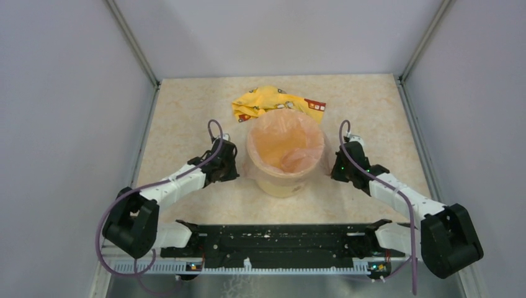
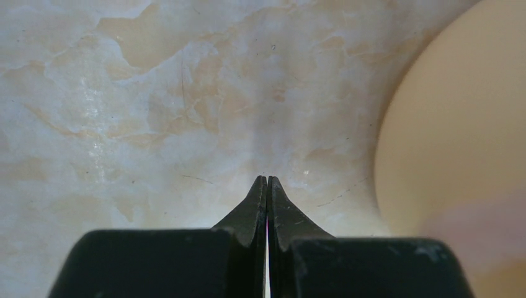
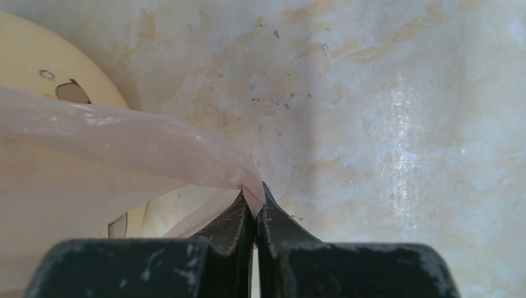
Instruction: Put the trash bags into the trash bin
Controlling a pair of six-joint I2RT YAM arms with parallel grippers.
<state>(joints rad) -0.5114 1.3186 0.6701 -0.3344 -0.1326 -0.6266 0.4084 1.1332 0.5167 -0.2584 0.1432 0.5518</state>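
The trash bin (image 1: 282,183), a small pale yellow bucket, stands upright mid-table. The pale pink trash bag (image 1: 286,141) lines its mouth and drapes over the rim. My left gripper (image 1: 234,169) sits just left of the bin, low over the table. In the left wrist view it (image 2: 267,180) is shut, nothing shows between its tips, and the bin wall (image 2: 459,143) curves at the right. My right gripper (image 1: 334,171) is at the bin's right side. In the right wrist view it (image 3: 255,194) is shut on a pinch of the bag's edge (image 3: 124,143), stretched out from the bin (image 3: 37,56).
A crumpled yellow printed wrapper (image 1: 273,102) lies right behind the bin. Grey walls with metal posts close in the marbled table (image 1: 186,105) at the left, right and back. The arms' black base rail (image 1: 279,245) runs along the near edge.
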